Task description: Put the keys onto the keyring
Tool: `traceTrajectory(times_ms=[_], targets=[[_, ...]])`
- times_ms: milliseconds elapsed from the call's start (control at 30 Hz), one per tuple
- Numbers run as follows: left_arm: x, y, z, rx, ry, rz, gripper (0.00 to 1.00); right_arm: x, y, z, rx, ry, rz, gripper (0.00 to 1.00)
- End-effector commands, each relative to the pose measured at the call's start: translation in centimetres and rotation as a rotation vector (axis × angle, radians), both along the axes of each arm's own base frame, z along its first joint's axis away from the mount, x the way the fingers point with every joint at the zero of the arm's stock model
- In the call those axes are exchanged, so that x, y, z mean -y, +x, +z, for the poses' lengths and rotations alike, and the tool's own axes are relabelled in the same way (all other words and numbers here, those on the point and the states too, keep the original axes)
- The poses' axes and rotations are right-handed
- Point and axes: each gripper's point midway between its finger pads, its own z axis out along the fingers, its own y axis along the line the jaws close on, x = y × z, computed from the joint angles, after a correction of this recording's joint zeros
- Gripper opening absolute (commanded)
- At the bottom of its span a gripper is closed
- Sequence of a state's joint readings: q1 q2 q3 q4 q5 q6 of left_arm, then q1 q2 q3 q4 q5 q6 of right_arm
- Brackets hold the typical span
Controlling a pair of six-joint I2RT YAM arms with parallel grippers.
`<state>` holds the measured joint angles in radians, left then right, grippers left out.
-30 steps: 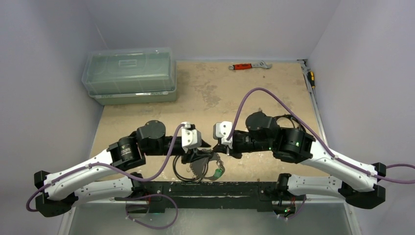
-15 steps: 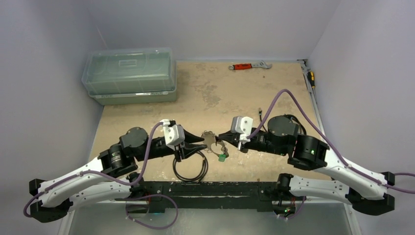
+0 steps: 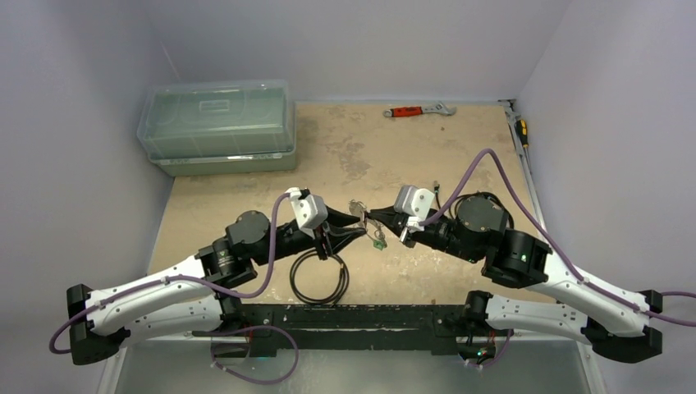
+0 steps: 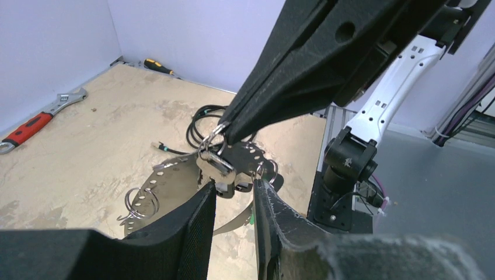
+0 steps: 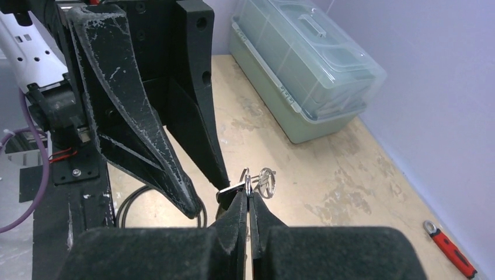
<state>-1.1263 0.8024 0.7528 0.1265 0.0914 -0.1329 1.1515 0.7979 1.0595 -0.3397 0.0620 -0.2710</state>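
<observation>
Worn tan table (image 3: 386, 156) between pale lilac walls. From above: at far left a clear lidded box (image 3: 217, 127), by the far edge a red-handled wrench (image 3: 417, 110), near the front a black cable coil (image 3: 318, 279). Over mid-table, tip to tip, left gripper (image 3: 354, 225) and right gripper (image 3: 371, 215), with keyring (image 3: 356, 207) and keys (image 3: 376, 235) up off the surface between them. From the left wrist: own fingers (image 4: 195, 233) parted, clasping nothing, keys dangling just beyond their tips; opposite black tips pinched tight on the keyring. From the right wrist: own fingers (image 5: 233, 219) pressed together on the silvery wire; left gripper partly open, a dark-headed key just beside its far tip.
</observation>
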Motion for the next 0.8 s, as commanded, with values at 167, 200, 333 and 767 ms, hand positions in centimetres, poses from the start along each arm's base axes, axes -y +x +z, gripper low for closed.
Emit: traceTrajectory(times_ms=[167, 200, 333, 767], targets=[[1.4, 1.2, 2.3, 0.017, -0.076, 0.032, 0.36, 0.1, 0.2, 2.0, 0.028, 0.077, -0.013, 0.0], [1.4, 1.3, 2.2, 0.018, -0.073, 0.035, 0.36, 0.1, 0.1, 2.0, 0.027, 0.077, -0.012, 0.0], [1.4, 1.9, 2.2, 0.023, -0.071, 0.068, 0.32, 0.1, -0.1, 2.0, 0.027, 0.079, -0.004, 0.0], [1.4, 1.5, 2.2, 0.035, -0.062, 0.044, 0.0, 0.5, -0.1, 3.2, 0.047, 0.132, -0.01, 0.0]])
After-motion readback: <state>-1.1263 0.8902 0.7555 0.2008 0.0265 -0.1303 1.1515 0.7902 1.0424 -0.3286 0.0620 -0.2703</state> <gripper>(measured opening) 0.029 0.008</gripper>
